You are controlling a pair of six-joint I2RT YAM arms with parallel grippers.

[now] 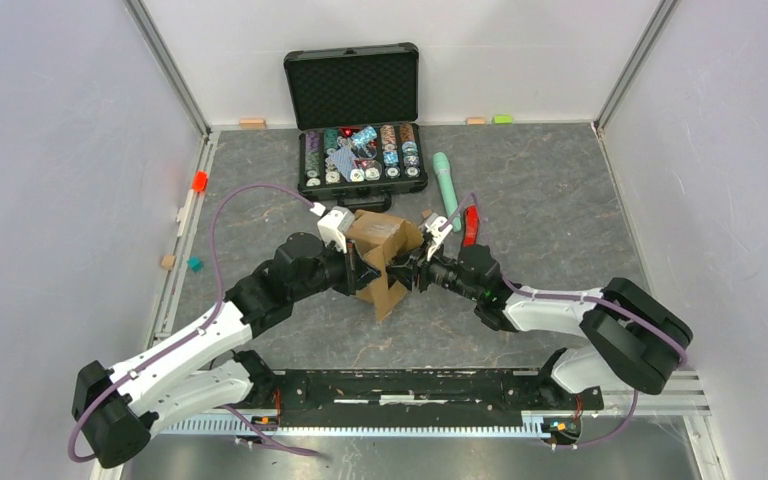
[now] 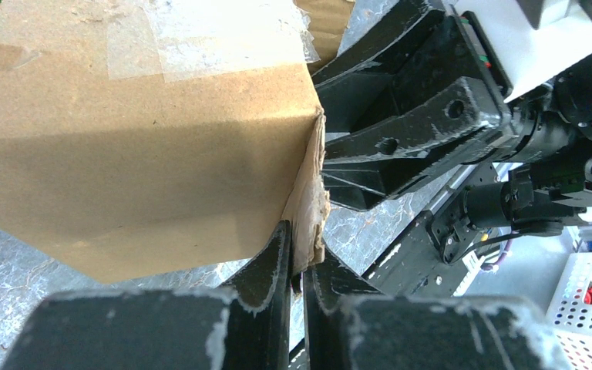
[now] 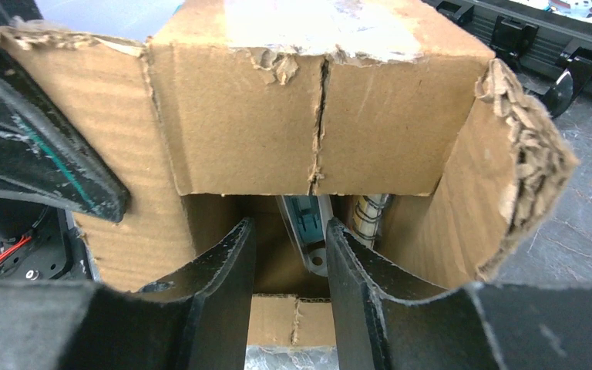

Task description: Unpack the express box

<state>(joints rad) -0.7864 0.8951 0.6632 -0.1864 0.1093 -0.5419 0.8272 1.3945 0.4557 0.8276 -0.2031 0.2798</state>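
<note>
The express box [image 1: 385, 240], brown cardboard with glossy tape, is held up between both arms at the middle of the table, its open end facing right. My left gripper [image 2: 299, 247] is shut on the torn edge of a side flap [image 2: 308, 196]. My right gripper [image 3: 289, 231] is open at the box's mouth [image 3: 316, 131], fingertips just inside. A white-and-teal item [image 3: 307, 223] lies in the box against my right finger's inner face, the other finger apart from it. A wire-wrapped pale item [image 3: 368, 212] stands beside it. In the top view the two grippers [image 1: 360, 268] [image 1: 418, 268] meet at the box.
An open black case of poker chips [image 1: 360, 130] stands behind the box. A teal-green cylinder [image 1: 447, 190] and a red-handled tool [image 1: 471, 225] lie to its right. Small orange [image 1: 199, 181] and teal [image 1: 195, 264] blocks sit by the left wall.
</note>
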